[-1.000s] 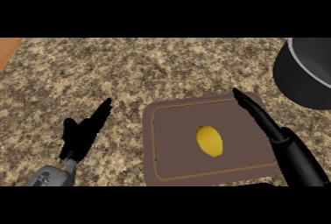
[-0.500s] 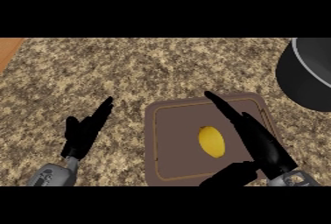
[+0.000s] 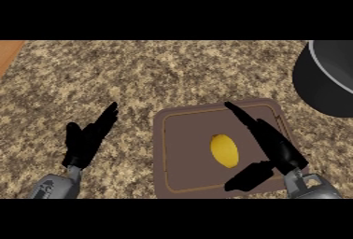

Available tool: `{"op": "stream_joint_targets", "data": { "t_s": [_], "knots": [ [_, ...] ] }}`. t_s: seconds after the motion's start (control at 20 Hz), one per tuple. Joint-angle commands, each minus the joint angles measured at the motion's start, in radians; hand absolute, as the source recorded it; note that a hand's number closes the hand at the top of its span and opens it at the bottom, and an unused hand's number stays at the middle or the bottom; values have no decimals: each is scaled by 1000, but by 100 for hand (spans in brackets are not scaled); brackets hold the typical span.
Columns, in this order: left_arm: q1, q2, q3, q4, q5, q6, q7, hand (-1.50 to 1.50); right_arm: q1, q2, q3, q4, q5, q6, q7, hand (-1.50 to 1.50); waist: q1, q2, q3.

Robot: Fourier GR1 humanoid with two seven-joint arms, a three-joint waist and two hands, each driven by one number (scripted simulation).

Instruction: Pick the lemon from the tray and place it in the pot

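Observation:
A yellow lemon [image 3: 223, 150] lies in the middle of the brown tray [image 3: 183, 154] at the lower centre. My right hand [image 3: 274, 145] is open over the tray's right half, just right of the lemon. Its straight fingers point up and left, and its thumb [image 3: 247, 175] reaches out below the lemon. The dark pot [image 3: 328, 79] stands at the upper right edge, partly cut off. My left hand [image 3: 86, 137] rests open on the left, fingers up, away from the tray.
The speckled stone counter [image 3: 151, 74] spreads across the view. A strip of orange wood [image 3: 8, 51] shows at the upper left corner.
My right hand has swung left from the tray's right edge to over the tray, close beside the lemon, with the thumb now spread below it. The left hand has barely moved.

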Motion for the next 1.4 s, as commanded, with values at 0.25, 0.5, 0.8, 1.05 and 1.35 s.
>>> {"op": "stream_joint_targets", "data": {
  "t_s": [0.25, 0.5, 0.8, 1.05, 1.35],
  "knots": [
    [4, -57, 45, 64, -62, -48, -10, 0, 93, 1, -133, 104, -18, 79, -253, -150, -4, 2, -2],
    [43, -39, 46, -49, -56, -37, 68, 0, 160, 41, -158, 30, -149, 121, -288, -150, -5, 0, -2],
    [69, -83, 34, -86, -103, -26, 83, 0, 101, 114, -206, 204, -205, 158, -347, -150, 1, 1, -2],
    [90, -100, 48, -35, -138, -47, 29, 0, 36, 221, -180, 433, -110, 92, -460, -150, 7, 3, -1],
    [94, -102, 74, -85, -134, -82, 53, 0, 25, 271, -170, 553, -84, 103, -544, -150, 8, 2, -1]
  ]
}}
